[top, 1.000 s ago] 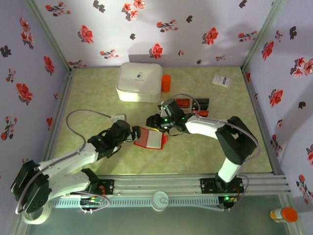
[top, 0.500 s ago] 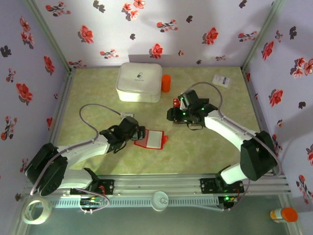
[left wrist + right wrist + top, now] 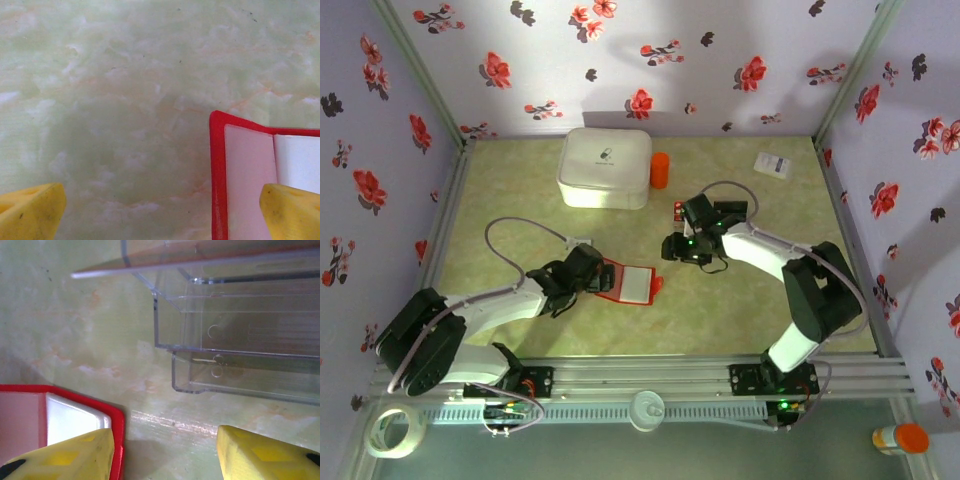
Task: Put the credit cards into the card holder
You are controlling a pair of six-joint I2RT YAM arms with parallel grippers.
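Most of the job looks undone: credit cards [image 3: 732, 210] lie behind the right gripper [image 3: 162, 457], whose jaws stand apart and empty, while the opened card holder [image 3: 632, 285] rests mid-table beside the left gripper [image 3: 160, 210], jaws spread wide, seemingly unfilled.

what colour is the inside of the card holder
Pale pinkish-white, edged in bright red; the card holder shows best in the left wrist view.

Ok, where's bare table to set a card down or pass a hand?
Free: the far strip between the orange cylinder and the small white box, and the near strip between the card holder and the front rail. Crowded: the centre, where left gripper, right gripper and credit cards cluster.
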